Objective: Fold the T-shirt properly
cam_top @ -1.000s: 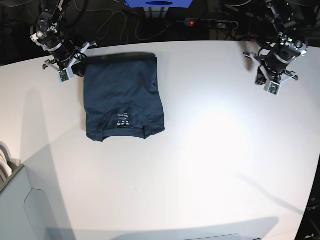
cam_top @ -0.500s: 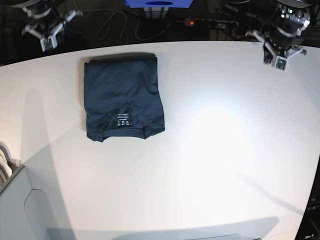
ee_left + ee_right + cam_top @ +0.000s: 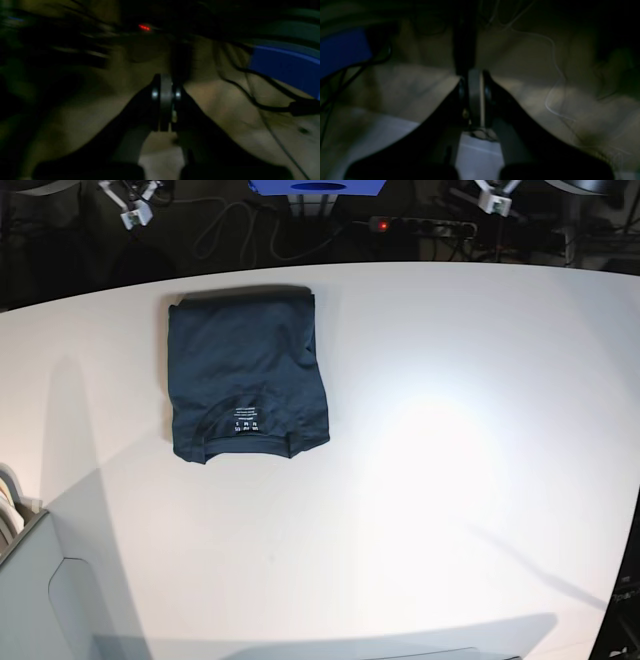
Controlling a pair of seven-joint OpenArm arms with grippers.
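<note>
The dark navy T-shirt lies folded into a compact rectangle on the white table, left of centre, its collar and small white label facing the front edge. Both grippers are off the table, high at the back. My right gripper shows at the top left of the base view, and my left gripper at the top right. In the left wrist view the left gripper is shut on nothing, over dark floor and cables. The right gripper is likewise shut and empty in its own view.
Behind the table run cables and a power strip with a red light. A blue object stands at the back centre. A grey box edge sits at the front left corner.
Both arms have pulled back from the table's rear corners to the top edge of the base view. The T-shirt has not moved.
</note>
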